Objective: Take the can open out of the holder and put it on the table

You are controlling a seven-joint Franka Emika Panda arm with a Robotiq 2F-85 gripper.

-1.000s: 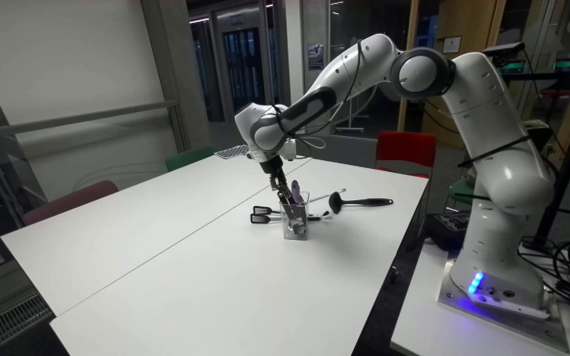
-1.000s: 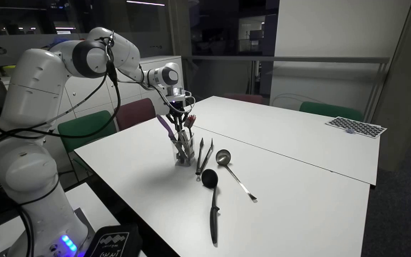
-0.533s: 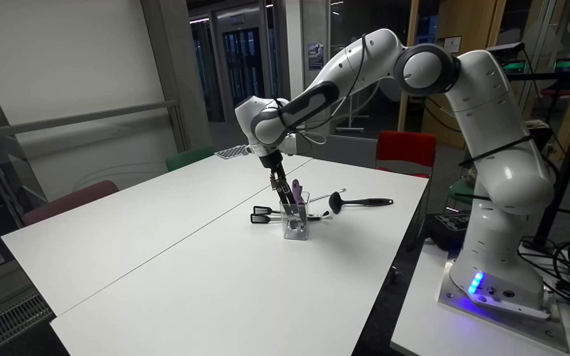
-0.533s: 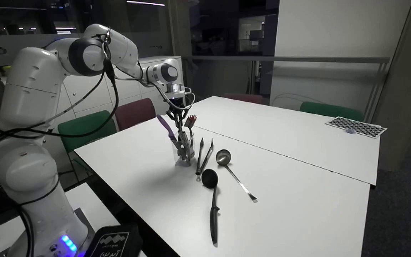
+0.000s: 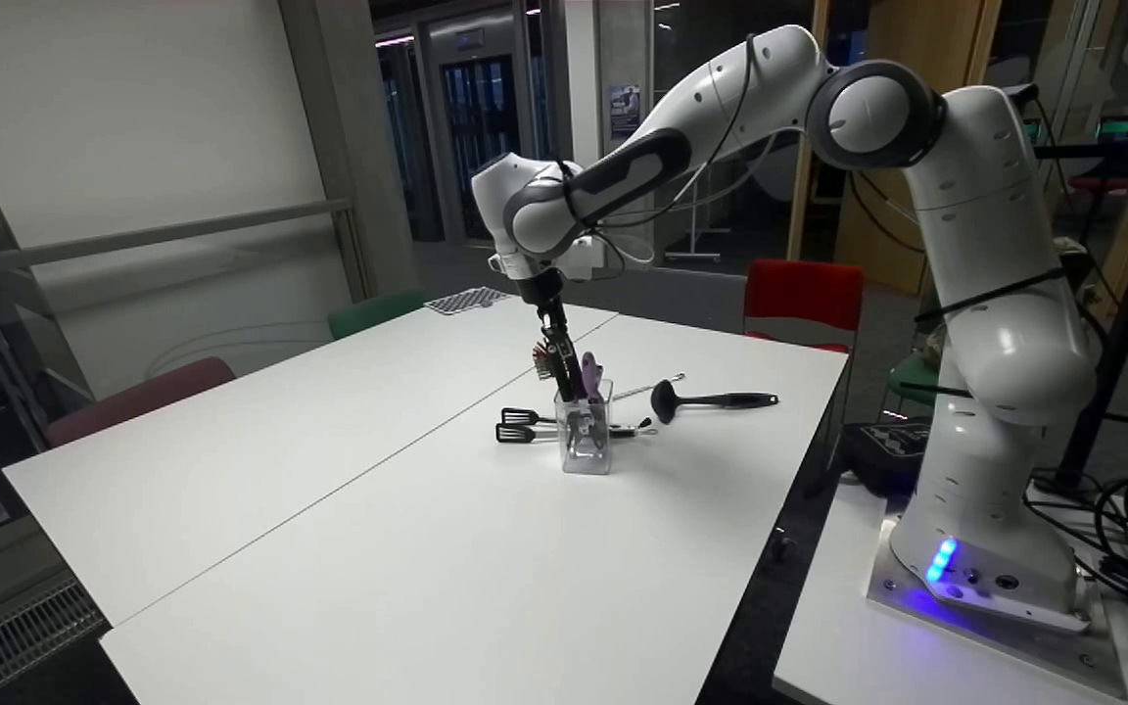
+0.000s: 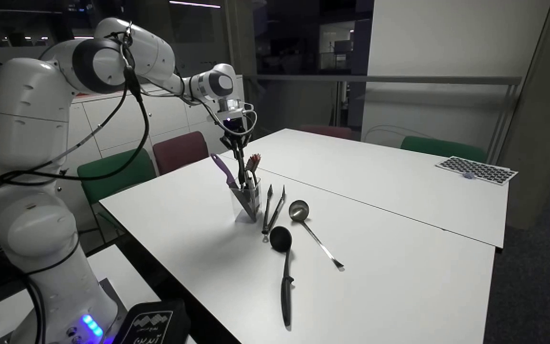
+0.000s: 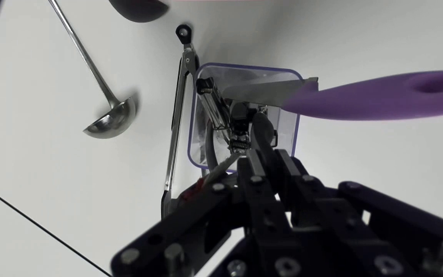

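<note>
The holder (image 5: pixel 586 462) is a clear cup with a purple rim, upright on the white table (image 5: pixel 378 548). It also shows in an exterior view (image 6: pixel 242 216) and in the wrist view (image 7: pixel 191 134). My gripper (image 7: pixel 270 158) points down over the holder, fingertips near its rim. It is shut on a dark curved handle, which I take to be the can opener (image 7: pixel 262 132). Its metal part shows inside the holder in an exterior view (image 5: pixel 584 423). The rest of it is hidden by the fingers and other utensils.
A purple-handled knife (image 7: pixel 371 96) leans out of the holder. A red-bristled brush (image 6: pixel 254 162) stands close beside the fingers. Tongs (image 7: pixel 181 96), a steel ladle (image 7: pixel 112 119) and a black ladle (image 6: pixel 281 241) lie on the table beside the holder.
My gripper and arm have moved up. The metal part inside the holder has risen with them. The holder has stayed about where it was.
</note>
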